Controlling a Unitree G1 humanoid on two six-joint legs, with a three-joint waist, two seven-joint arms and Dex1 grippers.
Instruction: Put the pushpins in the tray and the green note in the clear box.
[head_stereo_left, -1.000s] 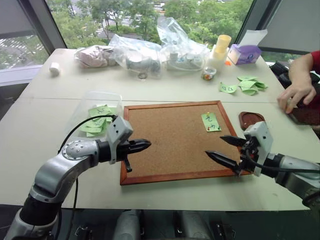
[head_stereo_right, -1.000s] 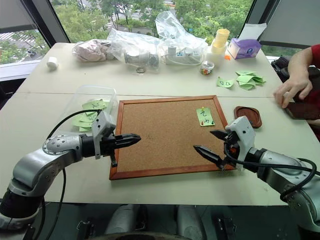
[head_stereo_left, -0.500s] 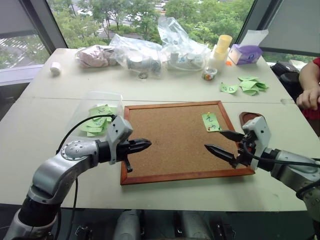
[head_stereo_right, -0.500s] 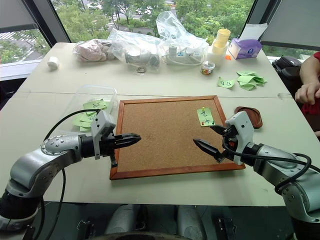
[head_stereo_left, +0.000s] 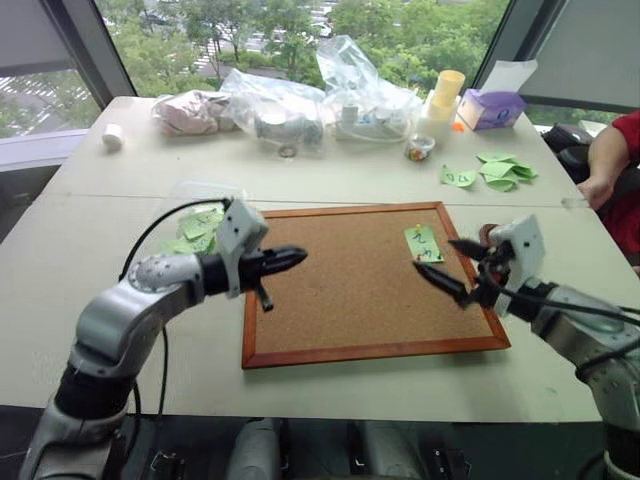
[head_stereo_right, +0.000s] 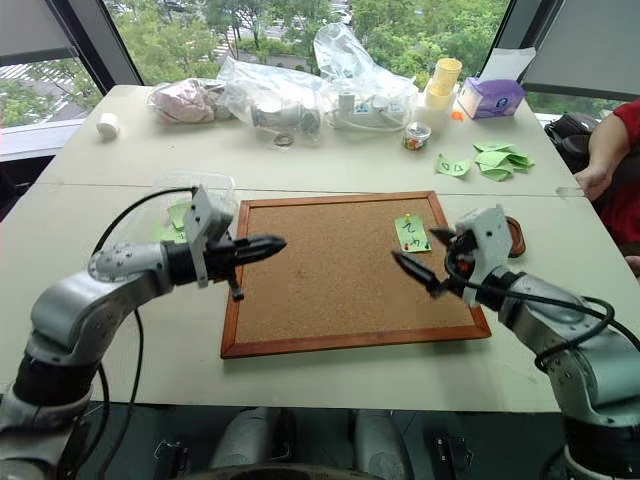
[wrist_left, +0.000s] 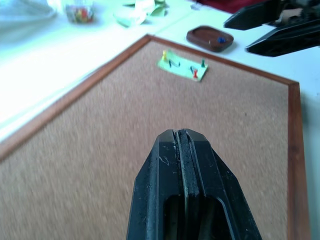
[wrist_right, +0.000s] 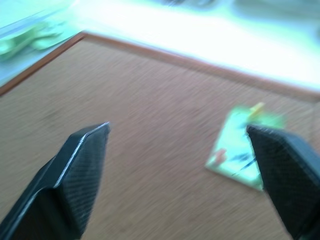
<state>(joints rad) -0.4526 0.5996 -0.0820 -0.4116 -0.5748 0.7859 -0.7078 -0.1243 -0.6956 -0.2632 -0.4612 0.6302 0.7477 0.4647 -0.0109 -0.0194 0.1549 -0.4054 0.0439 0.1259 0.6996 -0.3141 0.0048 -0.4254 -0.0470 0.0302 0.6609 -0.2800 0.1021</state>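
The green note (head_stereo_left: 423, 243) lies on the far right of the corkboard (head_stereo_left: 350, 300), held by pushpins: a yellow one (wrist_left: 164, 53) at one end, a red one (wrist_left: 195, 74) and a green one (wrist_left: 202, 63) at the other. My right gripper (head_stereo_left: 437, 256) hovers open just in front of the note, its fingers (wrist_right: 80, 165) spread wide. Right of the board, the dark tray (wrist_left: 210, 38) holds a blue pin and is partly hidden behind that gripper. My left gripper (head_stereo_left: 300, 257) is shut and empty above the board's left side. Behind my left arm stands the clear box (head_stereo_right: 180, 195) with green slips inside.
Clear plastic bags (head_stereo_left: 300, 105), yellow cups (head_stereo_left: 443, 90), a purple box (head_stereo_left: 488, 108) and a small jar (head_stereo_left: 417, 148) line the far side. Loose green slips (head_stereo_left: 495, 170) lie at the back right. A person's arm (head_stereo_left: 605, 165) rests at the table's right edge.
Both arms rose and reached forward over the corkboard. My right gripper came up close to the green note, still open. The person's hand drew back toward the right edge.
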